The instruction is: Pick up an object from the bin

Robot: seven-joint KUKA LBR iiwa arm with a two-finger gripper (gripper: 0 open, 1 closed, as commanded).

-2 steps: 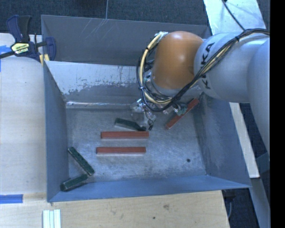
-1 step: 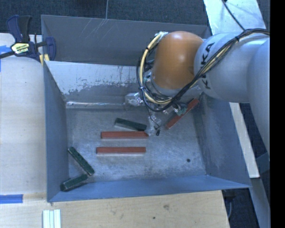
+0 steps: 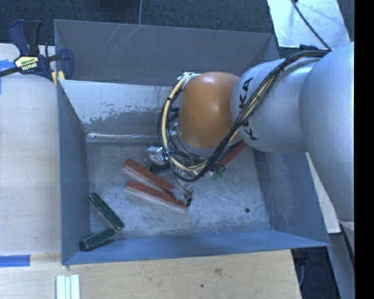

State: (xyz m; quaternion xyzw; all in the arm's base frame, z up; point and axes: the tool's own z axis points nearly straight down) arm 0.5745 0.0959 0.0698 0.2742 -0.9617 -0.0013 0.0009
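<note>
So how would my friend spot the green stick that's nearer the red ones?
Look in the grey bin, at its lower-left corner in the camera view, away from the arm. Two dark green sticks lie there. Yours is the slanted stick out on the floor, closer to the reddish-brown bars; the other green stick hugs the front wall.

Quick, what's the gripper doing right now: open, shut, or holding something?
Gripper: cannot be told whether open or shut. It is low over the reddish-brown sticks in the middle of the bin.
</note>
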